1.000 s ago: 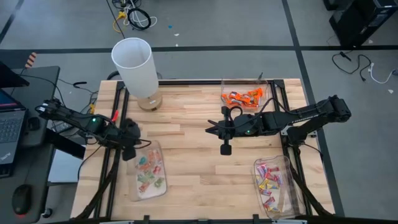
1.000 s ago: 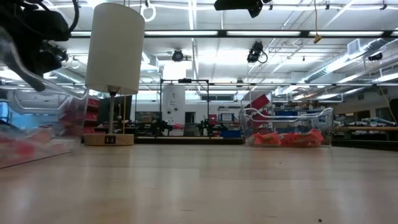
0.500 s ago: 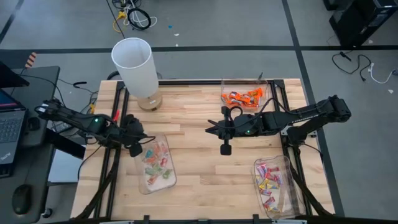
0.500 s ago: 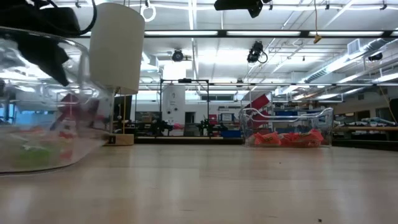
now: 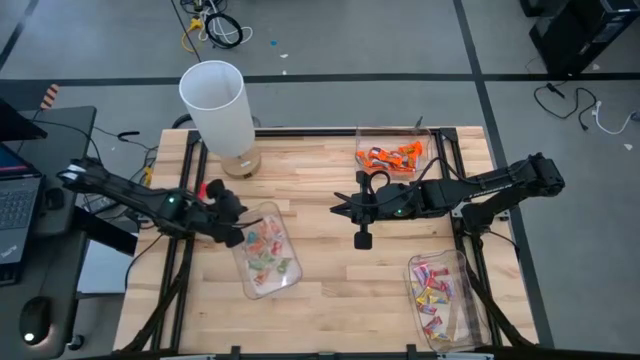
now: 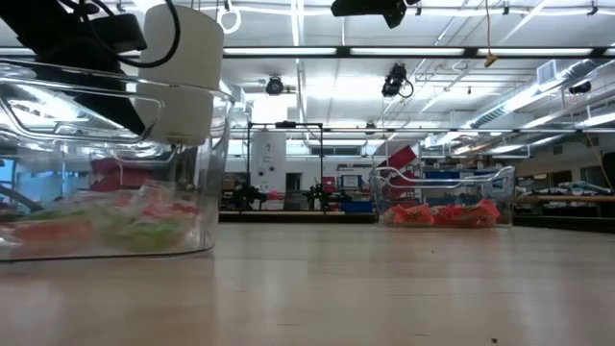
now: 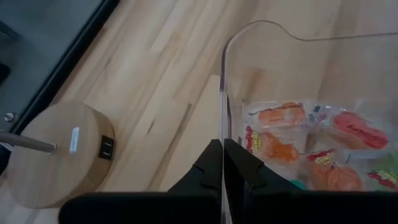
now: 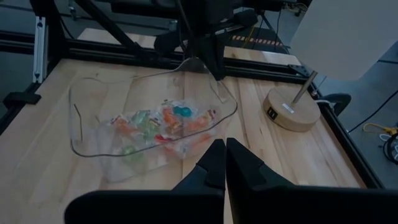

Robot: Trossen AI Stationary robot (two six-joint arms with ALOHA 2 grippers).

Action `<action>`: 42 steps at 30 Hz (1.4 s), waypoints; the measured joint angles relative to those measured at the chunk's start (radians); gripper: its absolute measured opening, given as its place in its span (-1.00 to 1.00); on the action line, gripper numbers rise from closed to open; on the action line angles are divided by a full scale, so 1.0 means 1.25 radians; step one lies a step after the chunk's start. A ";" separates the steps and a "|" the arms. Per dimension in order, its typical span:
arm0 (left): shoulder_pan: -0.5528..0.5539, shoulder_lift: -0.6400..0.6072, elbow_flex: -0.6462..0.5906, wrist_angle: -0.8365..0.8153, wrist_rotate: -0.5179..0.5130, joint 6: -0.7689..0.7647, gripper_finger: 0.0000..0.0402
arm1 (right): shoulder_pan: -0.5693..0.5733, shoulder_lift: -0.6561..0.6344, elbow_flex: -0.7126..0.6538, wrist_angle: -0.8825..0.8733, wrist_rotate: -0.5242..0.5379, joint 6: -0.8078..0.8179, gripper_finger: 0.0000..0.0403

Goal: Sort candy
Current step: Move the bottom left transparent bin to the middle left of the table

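From above, a pale wooden bench [image 5: 320, 215] carries three clear plastic trays and a table lamp [image 5: 217, 108] with a white cylindrical shade at its far left. The left gripper [image 5: 232, 225] has its jaws closed on the rim of a clear tray [image 5: 268, 250] left of centre, which holds pale green-and-pink candy [image 5: 265, 252]. The right gripper [image 5: 340, 209] hangs near the bench's middle, jaws closed and holding nothing. A tray of orange candy [image 5: 392, 156] sits at the far right, and a tray of pink-and-yellow candy [image 5: 433, 292] sits at the near right corner. From bench height, the held tray [image 6: 115, 173] fills the left side, green and red wrappers blurred in its bottom, with the lamp shade [image 6: 187, 72] behind it and the orange candy tray [image 6: 442, 207] well apart on the right. The left wrist view shows that arm's dark fingers [image 7: 245, 171] pinched on the tray's thin wall [image 7: 222, 93], wrapped sweets [image 7: 298, 140] inside, and the lamp's round wooden base [image 7: 59, 152] nearby. The right wrist view looks past closed fingers [image 8: 242, 165] at the tray [image 8: 149, 124] with its sweets, the other arm gripping its far rim, and the lamp base [image 8: 289, 112] beside it.
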 joint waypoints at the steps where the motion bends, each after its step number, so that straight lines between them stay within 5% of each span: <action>1: 0.000 0.007 0.000 0.005 -0.005 0.002 -0.97 | 0.001 0.000 0.000 -0.001 0.000 0.000 -1.00; 10: 0.029 0.024 0.000 0.005 -0.016 -0.019 -0.95 | 0.016 0.000 0.000 -0.001 0.000 0.001 -1.00; 23: 0.052 0.022 0.010 0.004 0.004 -0.002 -0.52 | 0.032 0.000 0.000 -0.003 0.000 0.008 -1.00; 27: 0.043 0.021 0.086 -0.063 0.097 0.038 -0.48 | 0.032 0.000 0.000 -0.005 0.000 0.008 -1.00; 34: 0.005 0.021 0.190 -0.314 0.412 0.017 -0.55 | 0.032 0.000 0.000 -0.005 0.000 0.007 -1.00; 42: -0.009 0.024 0.105 -0.349 0.433 -0.044 -0.96 | 0.032 0.000 0.000 -0.005 0.000 0.005 -1.00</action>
